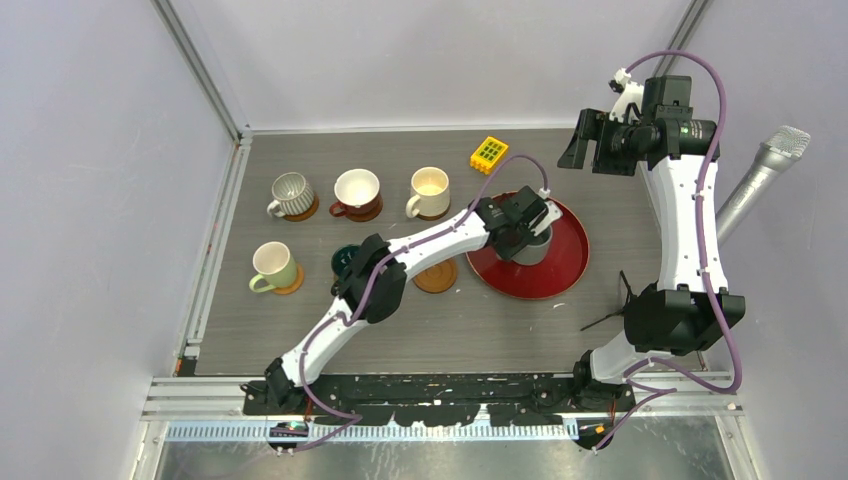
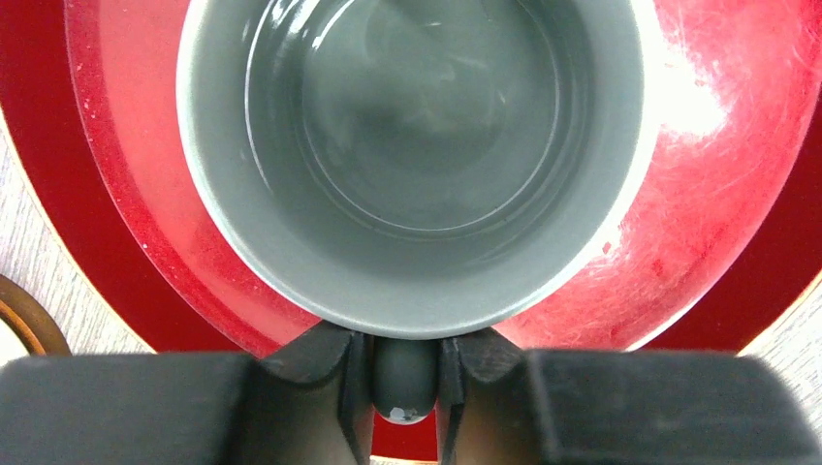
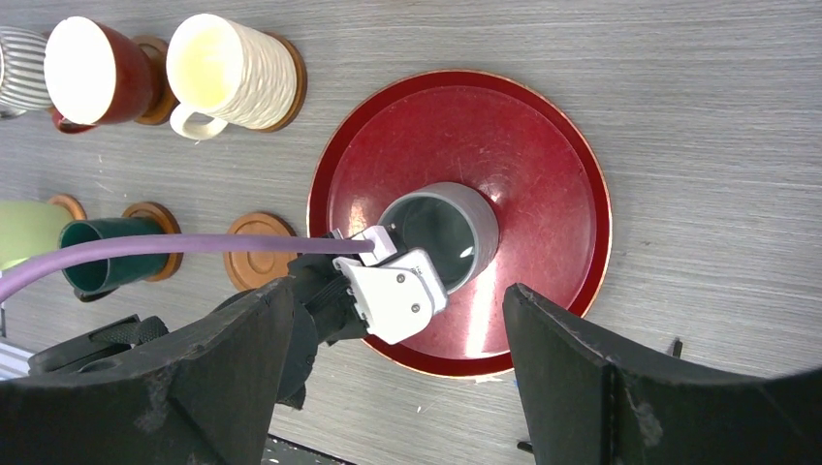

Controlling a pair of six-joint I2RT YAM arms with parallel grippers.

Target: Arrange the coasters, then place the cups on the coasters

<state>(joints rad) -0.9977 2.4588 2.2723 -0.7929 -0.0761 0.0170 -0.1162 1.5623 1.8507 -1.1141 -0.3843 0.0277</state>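
Note:
A plain grey cup (image 1: 541, 241) stands on the glossy red tray (image 1: 566, 268). My left gripper (image 2: 405, 366) is shut on the cup's handle (image 2: 405, 380), with the cup's round mouth (image 2: 417, 165) just ahead of the fingers. One empty brown coaster (image 1: 436, 276) lies left of the tray. The ribbed cup (image 1: 292, 194), brown cup (image 1: 357, 192), cream cup (image 1: 430, 191), pale green cup (image 1: 272, 266) and dark teal cup (image 1: 346, 262) each sit on a coaster. My right gripper (image 1: 579, 142) hangs open high at the back right, holding nothing.
A yellow block (image 1: 489, 153) lies at the back, beside the tray's far edge. A silver microphone-like cylinder (image 1: 765, 175) leans in at the right. A small black object (image 1: 612, 306) lies near the right arm's base. Grey walls close in the table on three sides.

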